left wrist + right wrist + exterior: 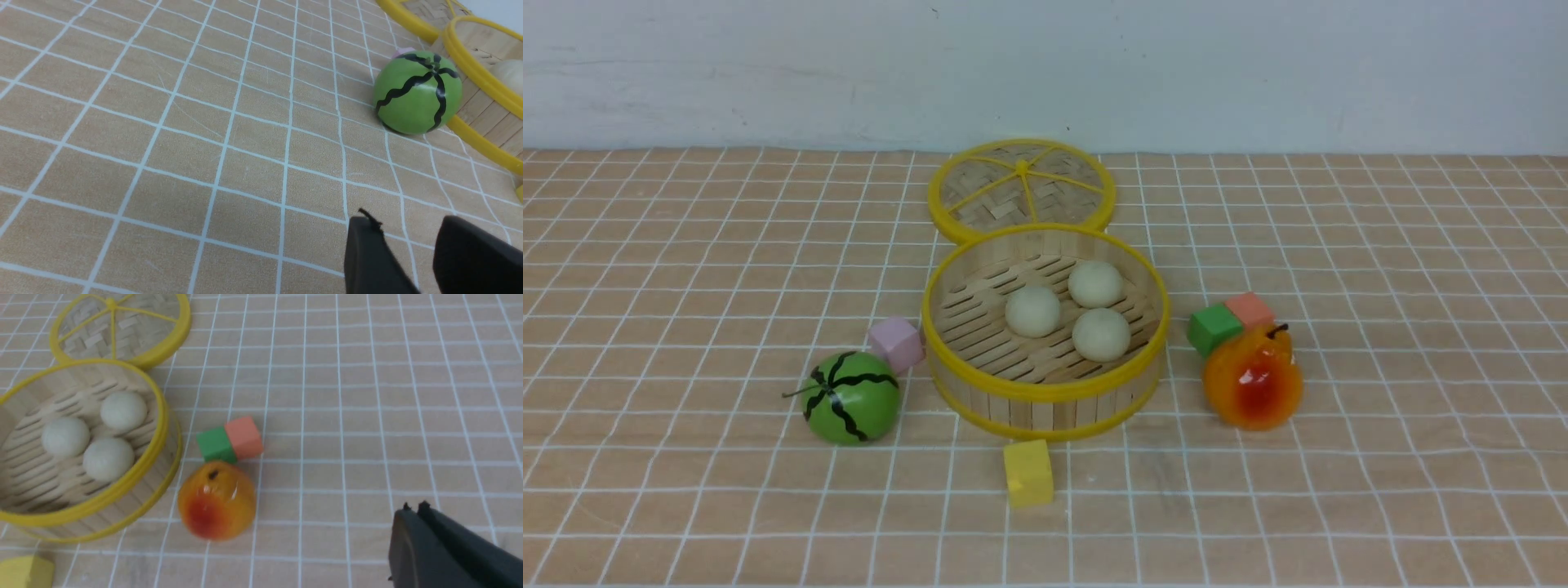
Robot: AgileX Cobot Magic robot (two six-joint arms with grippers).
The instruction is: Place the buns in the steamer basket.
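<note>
Jaws apart on the left gripper (408,253) and pressed together, holding nothing, on the right gripper (412,510), both arms are hanging over bare tablecloth (686,245), well apart from the toys. All three buns (1101,334) are sitting clustered on the slatted floor of the steamer basket (1045,390), its lid (1021,189) lying just behind. By this showing, the loading is looking complete, with nothing waiting outside.

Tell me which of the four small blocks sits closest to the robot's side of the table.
The yellow block. It lies alone in front of the steamer basket, while the pink, green and salmon blocks lie farther back, beside the basket.
</note>
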